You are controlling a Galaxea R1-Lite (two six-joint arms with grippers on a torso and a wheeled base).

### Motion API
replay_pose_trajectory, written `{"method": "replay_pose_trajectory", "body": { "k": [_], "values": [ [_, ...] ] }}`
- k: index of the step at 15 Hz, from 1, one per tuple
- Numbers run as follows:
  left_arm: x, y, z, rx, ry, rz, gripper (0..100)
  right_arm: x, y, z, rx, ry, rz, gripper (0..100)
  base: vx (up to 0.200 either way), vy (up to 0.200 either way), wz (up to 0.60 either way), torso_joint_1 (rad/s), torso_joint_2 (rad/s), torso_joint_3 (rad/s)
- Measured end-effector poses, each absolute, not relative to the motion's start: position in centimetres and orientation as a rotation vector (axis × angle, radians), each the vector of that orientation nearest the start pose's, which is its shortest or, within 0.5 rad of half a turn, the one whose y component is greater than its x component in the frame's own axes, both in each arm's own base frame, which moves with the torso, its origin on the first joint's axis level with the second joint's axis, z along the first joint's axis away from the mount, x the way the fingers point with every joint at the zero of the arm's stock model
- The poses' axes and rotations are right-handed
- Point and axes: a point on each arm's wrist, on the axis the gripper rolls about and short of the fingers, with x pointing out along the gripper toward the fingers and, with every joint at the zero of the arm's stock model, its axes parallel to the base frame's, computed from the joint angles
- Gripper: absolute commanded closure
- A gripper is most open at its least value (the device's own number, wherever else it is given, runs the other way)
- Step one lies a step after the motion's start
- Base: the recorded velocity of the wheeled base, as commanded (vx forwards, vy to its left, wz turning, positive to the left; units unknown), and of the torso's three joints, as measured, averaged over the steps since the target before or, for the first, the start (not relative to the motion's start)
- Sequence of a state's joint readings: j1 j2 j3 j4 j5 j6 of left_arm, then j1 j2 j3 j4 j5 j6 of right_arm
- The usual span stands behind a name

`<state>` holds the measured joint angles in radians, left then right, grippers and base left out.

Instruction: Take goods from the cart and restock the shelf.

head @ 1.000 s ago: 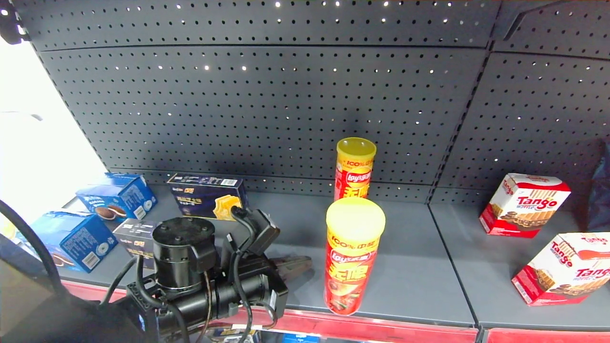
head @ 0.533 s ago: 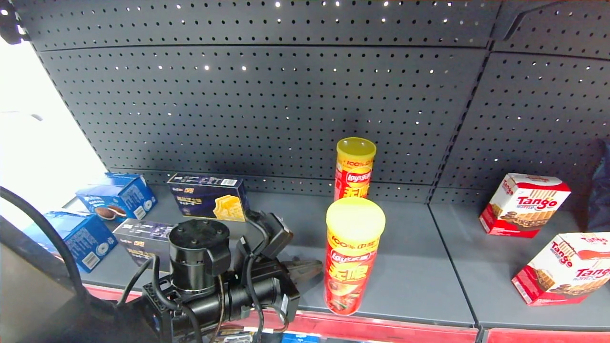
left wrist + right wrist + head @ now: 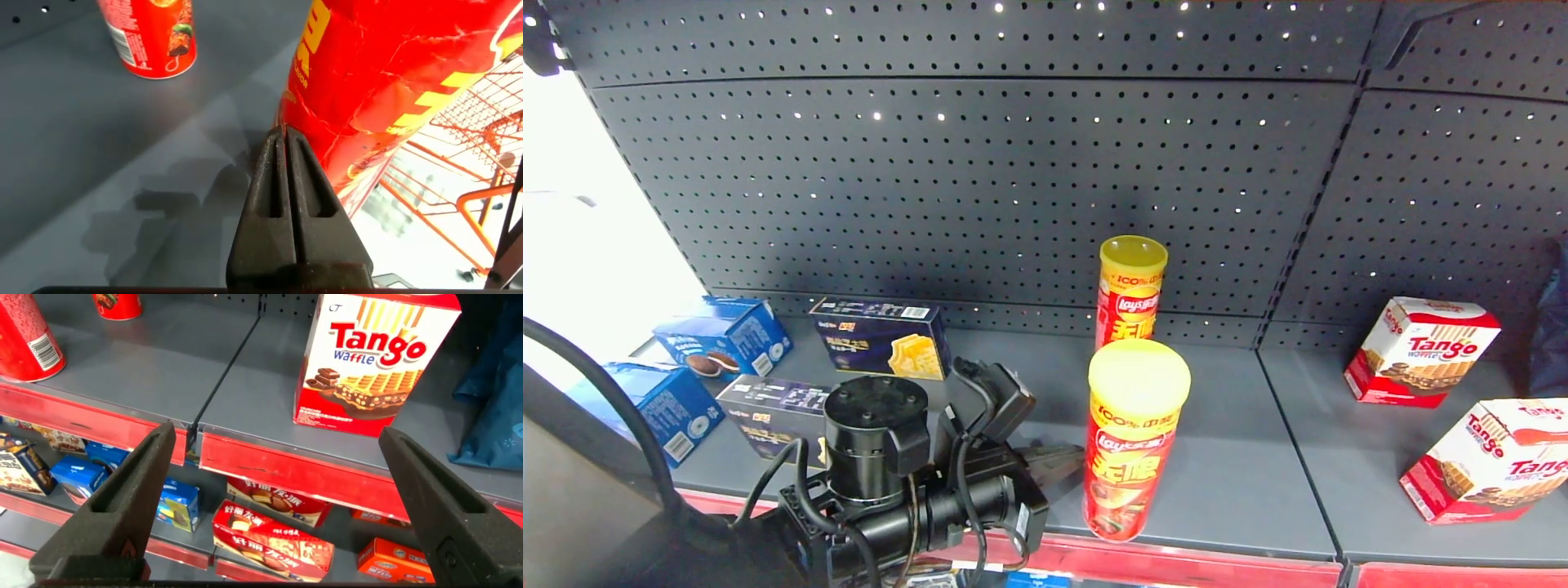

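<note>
Two red chip cans with yellow lids stand on the grey shelf [image 3: 1241, 482]: the front can [image 3: 1135, 441] near the red edge, the rear can [image 3: 1131, 290] by the pegboard. My left gripper [image 3: 1072, 459] is shut and holds nothing; it lies low over the shelf with its tips against the front can's left side. In the left wrist view the shut fingers [image 3: 282, 143] meet the front can [image 3: 392, 82], and the rear can [image 3: 147, 37] stands farther back. My right gripper [image 3: 278, 433] is open and hangs in front of the shelf edge, near a red-and-white waffle box [image 3: 376, 355].
Dark biscuit boxes [image 3: 878, 336] and blue cookie boxes [image 3: 723, 335] sit at the shelf's left. Two waffle boxes [image 3: 1421, 351] stand on the right bay. Pegboard backs the shelf. A lower shelf [image 3: 270, 539] holds more packs. An orange cart [image 3: 482, 139] is below the edge.
My left arm moved right along the shelf until its shut tips reached the front can. The can's top shifted slightly to the right.
</note>
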<state>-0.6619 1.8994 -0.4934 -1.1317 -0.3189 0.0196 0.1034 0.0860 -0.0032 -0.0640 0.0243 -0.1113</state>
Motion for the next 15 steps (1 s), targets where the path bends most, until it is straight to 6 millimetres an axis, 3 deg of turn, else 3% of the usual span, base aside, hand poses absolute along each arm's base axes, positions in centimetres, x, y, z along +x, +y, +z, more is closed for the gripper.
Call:
{"method": "replay_pose_trajectory", "body": {
  "k": [10,15],
  "values": [
    [23.4,-18.3,9.8,0.060,0.265,-0.951,100,-1.6,-0.1,8.5,-0.111,0.012,0.129,0,0.000,0.000,0.00,0.000,0.00,0.000],
    [23.6,-16.1,12.9,0.037,0.180,-0.888,100,-1.6,-0.1,8.5,-0.111,0.012,0.130,0,0.000,0.000,0.00,0.000,0.00,0.000]
  ]
}}
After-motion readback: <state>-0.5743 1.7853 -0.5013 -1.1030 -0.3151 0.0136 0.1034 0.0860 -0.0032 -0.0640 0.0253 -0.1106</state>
